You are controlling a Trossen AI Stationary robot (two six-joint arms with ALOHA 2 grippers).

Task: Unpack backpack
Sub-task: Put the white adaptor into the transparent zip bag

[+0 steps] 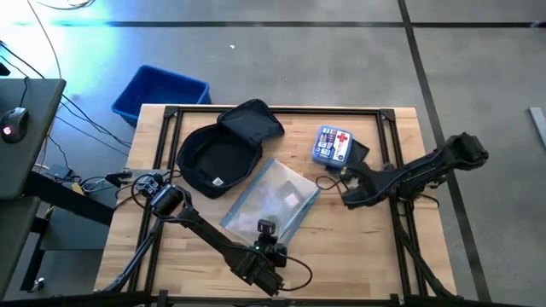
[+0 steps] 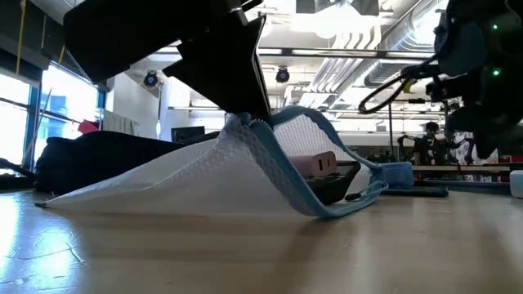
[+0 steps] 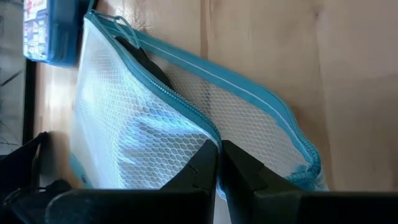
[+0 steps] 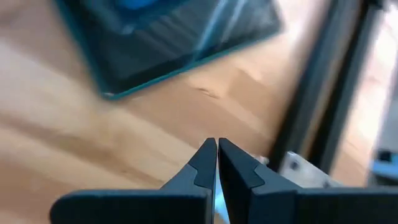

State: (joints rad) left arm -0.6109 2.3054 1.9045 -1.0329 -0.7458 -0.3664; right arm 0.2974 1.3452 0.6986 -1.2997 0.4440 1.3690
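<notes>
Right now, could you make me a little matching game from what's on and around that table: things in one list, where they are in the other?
Things:
1. backpack
2. mesh pouch
3. first-aid kit
4. blue bin

Places or states:
A. on the floor beyond the table
B. pinched at its edge by the left gripper
C. lying open on the table
D. near the right gripper

Pairs: 1-C, 2-B, 3-D, 4-A
</notes>
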